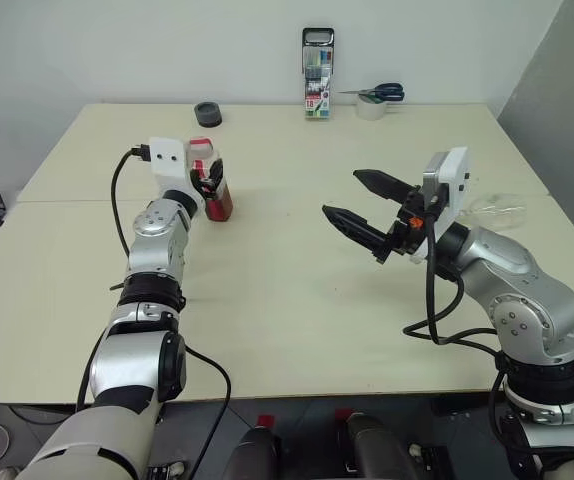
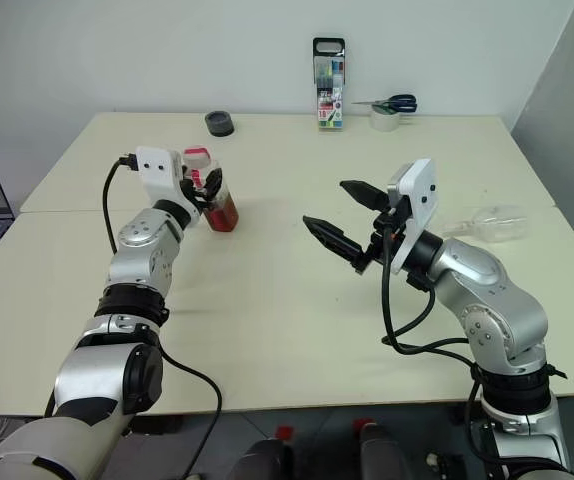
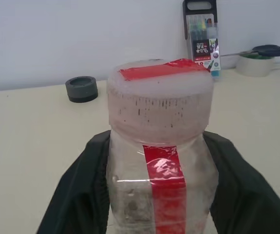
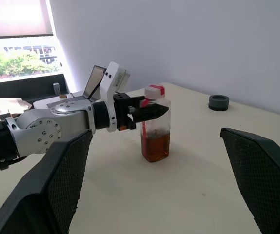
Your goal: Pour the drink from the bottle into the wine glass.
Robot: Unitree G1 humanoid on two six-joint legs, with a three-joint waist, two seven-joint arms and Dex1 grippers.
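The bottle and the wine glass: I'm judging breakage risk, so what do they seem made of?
The bottle looks like clear, slightly cloudy plastic: thin see-through walls, ribbed whitish cap, red tape strip. The wine glass, lying on its side, looks like clear, colourless glass, though plastic can't be excluded.

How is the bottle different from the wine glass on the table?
The bottle stands upright; the wine glass seems to lie on its side. The bottle holds reddish-brown drink; the wine glass looks empty. The left gripper clasps the bottle near its cap; nothing touches the wine glass, which lies on the table beyond the right arm. Both are clear and see-through.
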